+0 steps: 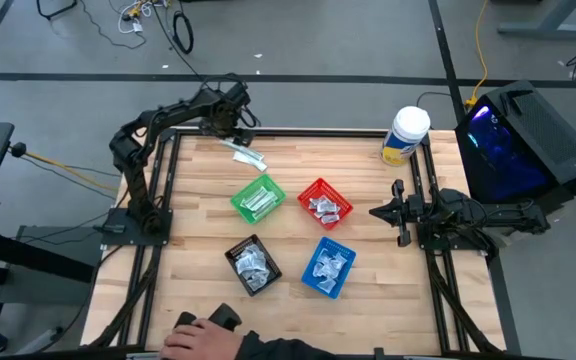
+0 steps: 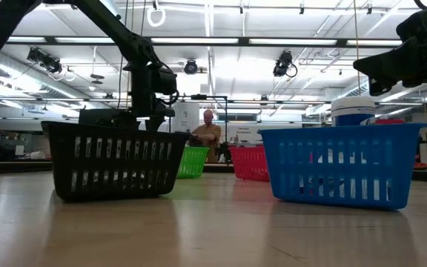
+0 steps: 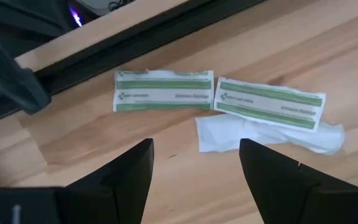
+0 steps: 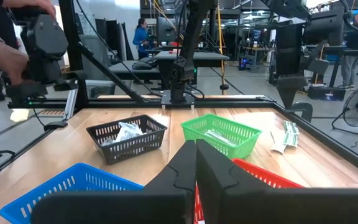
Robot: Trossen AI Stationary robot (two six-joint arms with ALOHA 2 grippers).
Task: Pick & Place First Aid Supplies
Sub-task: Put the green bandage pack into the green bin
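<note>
Open left claw [image 3: 194, 165] over flat crinkled paper strips [image 3: 163, 91].

Landmark: green basket [image 1: 258, 198], holding pale strips. Left gripper [image 1: 236, 128] is beyond the basket, near the table's far edge, over loose narrow strips [image 1: 245, 154] lying on the wood between gripper and basket. Red basket [image 1: 325, 203] sits just right of the green one; black basket [image 1: 253, 265] and blue basket [image 1: 328, 267] lie nearer the front, all with packets inside. Right gripper [image 1: 377, 212] waits well right, past the red basket. White-lidded tub [image 1: 405, 136] stands far right. A person's hand [image 1: 200, 338] rests at the front edge.
</note>
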